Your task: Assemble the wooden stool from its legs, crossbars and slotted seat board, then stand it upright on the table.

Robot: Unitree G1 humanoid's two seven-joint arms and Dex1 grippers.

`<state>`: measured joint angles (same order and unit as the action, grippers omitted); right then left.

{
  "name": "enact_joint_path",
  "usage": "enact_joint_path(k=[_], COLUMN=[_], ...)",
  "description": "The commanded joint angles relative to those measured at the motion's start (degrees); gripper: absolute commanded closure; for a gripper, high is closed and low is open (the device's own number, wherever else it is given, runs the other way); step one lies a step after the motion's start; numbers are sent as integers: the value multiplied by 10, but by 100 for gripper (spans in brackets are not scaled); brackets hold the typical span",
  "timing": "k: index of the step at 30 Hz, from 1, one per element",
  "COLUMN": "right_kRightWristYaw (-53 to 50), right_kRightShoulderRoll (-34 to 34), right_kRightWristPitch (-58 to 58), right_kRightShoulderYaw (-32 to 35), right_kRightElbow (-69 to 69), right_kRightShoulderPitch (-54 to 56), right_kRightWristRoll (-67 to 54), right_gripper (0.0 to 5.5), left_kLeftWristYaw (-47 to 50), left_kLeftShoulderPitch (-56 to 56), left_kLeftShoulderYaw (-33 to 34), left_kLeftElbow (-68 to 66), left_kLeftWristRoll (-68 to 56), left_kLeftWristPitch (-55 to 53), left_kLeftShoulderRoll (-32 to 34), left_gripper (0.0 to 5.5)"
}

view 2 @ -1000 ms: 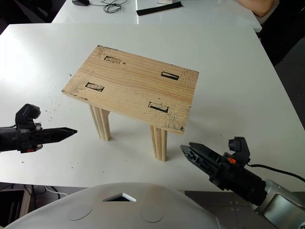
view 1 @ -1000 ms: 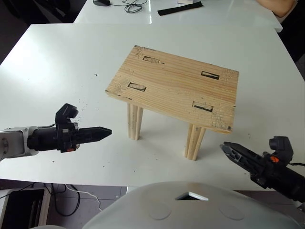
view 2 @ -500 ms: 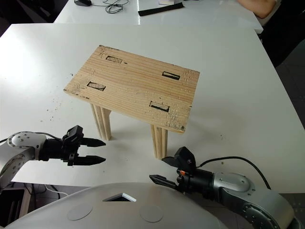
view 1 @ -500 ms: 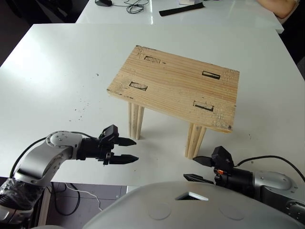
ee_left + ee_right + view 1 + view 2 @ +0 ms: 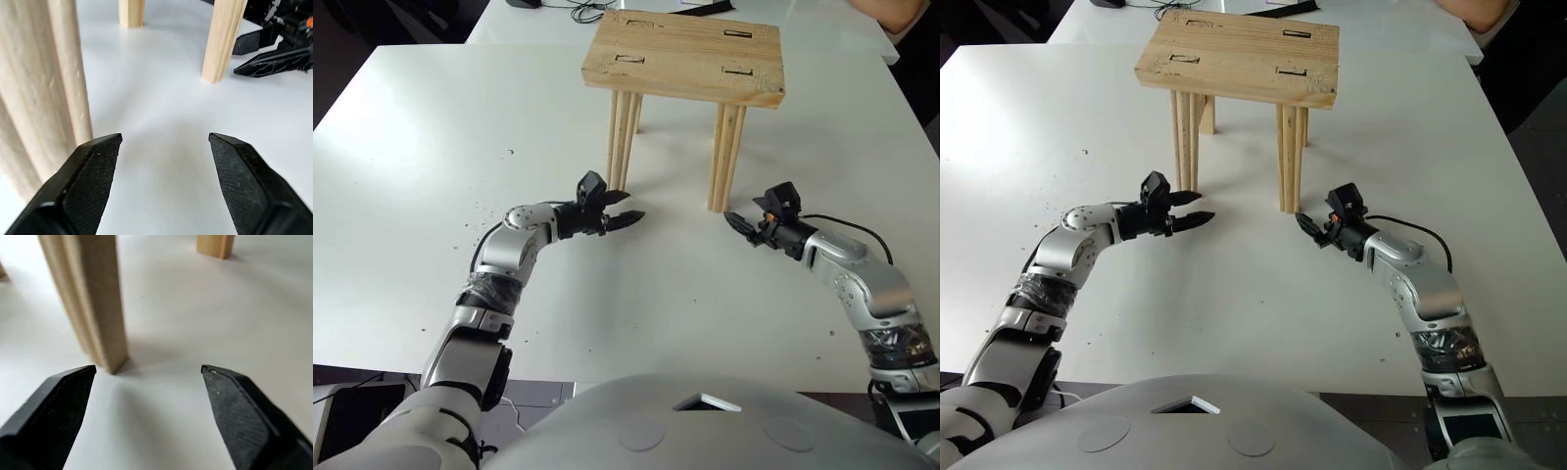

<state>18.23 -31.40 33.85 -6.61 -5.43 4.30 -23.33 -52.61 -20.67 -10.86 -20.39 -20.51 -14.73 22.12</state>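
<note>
The wooden stool stands upright on the white table [image 5: 431,147]. Its slotted seat board [image 5: 685,49] is on top, and its near legs [image 5: 623,137] [image 5: 726,157] rest on the tabletop. My left gripper [image 5: 634,207] is open and low over the table, just in front of the left near leg [image 5: 49,88], holding nothing. My right gripper [image 5: 740,226] is open beside the foot of the right near leg [image 5: 93,293], also holding nothing. Neither gripper touches the wood. The left wrist view also takes in the right gripper [image 5: 274,49] beyond the other leg [image 5: 222,39].
Small wood crumbs [image 5: 475,220] lie on the table left of my left arm. A second white table [image 5: 548,24] behind carries a cable and a dark strap. A far leg [image 5: 215,245] stands behind the near ones.
The stool now stands farther back and square-on instead of angled. Both arms have stretched forward from the front edge to the feet of its near legs. Both grippers stayed open.
</note>
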Motion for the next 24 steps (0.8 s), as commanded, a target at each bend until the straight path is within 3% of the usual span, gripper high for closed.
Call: enact_joint_path(k=[1,5,7,11,17,24], right_kRightWristYaw=[15,-69,-134,-233,-214,-220], right_kRightShoulderRoll=[0,22,66,148,177,196], right_kRightWristPitch=[-22,-107,-196,-399,-533,-616], right_kRightShoulderYaw=[29,70,99,146,135,140], right_kRightElbow=[-43,60,136,332,561,690], right_kRightShoulderPitch=[-80,-120,-86,61,198,245], right_kRightWristRoll=[10,94,121,146,181,203], right_gripper=[153,153,153,153,153,153], left_kLeftWristYaw=[-18,4,82,257,368,395], left_kLeftShoulderPitch=[24,127,132,42,-65,-84], left_kLeftShoulderYaw=[56,145,180,175,177,185], left_kLeftElbow=[-7,35,3,-182,-397,-471], left_kLeftWristRoll=[-5,-23,-2,87,125,145], left_kLeftWristPitch=[20,41,93,228,355,446], left_kLeftShoulderRoll=[42,76,45,-32,-139,-158], left_gripper=[220,220,220,220,220,220])
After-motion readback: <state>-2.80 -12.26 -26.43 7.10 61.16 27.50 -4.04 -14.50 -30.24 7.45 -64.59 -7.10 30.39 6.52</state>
